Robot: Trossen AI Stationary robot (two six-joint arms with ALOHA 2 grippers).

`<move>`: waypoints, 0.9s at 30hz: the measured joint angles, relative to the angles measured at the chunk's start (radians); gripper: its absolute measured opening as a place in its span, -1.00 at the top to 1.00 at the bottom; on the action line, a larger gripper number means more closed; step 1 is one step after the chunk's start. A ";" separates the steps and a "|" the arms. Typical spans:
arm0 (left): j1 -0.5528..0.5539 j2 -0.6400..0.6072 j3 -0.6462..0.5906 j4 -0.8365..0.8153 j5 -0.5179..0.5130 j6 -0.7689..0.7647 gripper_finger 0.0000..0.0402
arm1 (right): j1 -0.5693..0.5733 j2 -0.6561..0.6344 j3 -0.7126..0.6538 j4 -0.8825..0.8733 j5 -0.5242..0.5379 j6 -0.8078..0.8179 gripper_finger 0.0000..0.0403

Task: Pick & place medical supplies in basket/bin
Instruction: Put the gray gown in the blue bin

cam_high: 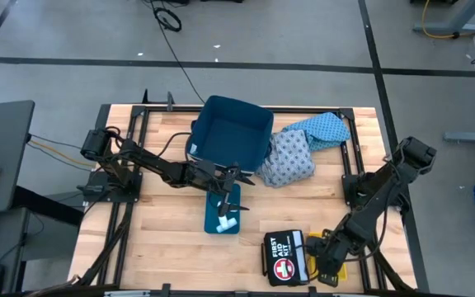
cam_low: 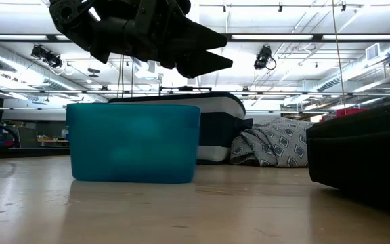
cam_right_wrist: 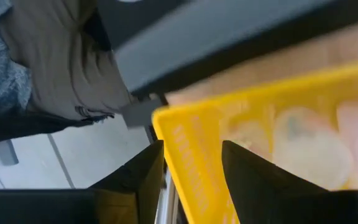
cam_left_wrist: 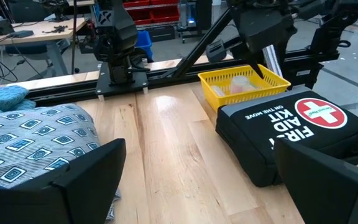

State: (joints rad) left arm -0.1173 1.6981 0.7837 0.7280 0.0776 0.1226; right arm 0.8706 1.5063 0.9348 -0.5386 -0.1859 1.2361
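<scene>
My left gripper (cam_high: 232, 188) hangs open over a small teal bin (cam_high: 221, 216) that holds white rolls (cam_high: 226, 221); in the left wrist view (cam_left_wrist: 197, 155) nothing lies between its fingers. The low view shows it (cam_low: 208, 51) above the teal bin (cam_low: 134, 142). My right gripper (cam_high: 326, 260) is at the table's near right, over a yellow basket (cam_high: 339, 269) with pale packets (cam_right_wrist: 303, 143) inside. A grey-blue patterned garment (cam_high: 289, 158) and a light-blue garment (cam_high: 322, 130) lie bunched on the table beside a dark blue bin (cam_high: 231, 136). My right gripper is above the yellow basket near a corner and does not hold its side wall. The left wrist view shows the fingers (cam_left_wrist: 263, 65) coming down over the basket (cam_left_wrist: 244, 87), which sits on the table.
A black first aid kit bag (cam_high: 285, 256) lies at the near edge, right against the yellow basket. Bare wood lies left of the teal bin. Black frame rails run along both sides and the far edge. A person's legs show past the table in the right wrist view.
</scene>
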 joint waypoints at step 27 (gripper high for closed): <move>-0.097 -0.600 -0.061 -0.717 -0.340 -0.054 -0.98 | -0.231 -0.001 -0.031 0.528 0.622 -1.033 0.16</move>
State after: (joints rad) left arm -0.2142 1.0981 0.7226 0.0110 -0.2621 0.0682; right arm 0.6397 1.5057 0.9034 -0.0105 0.4365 0.2030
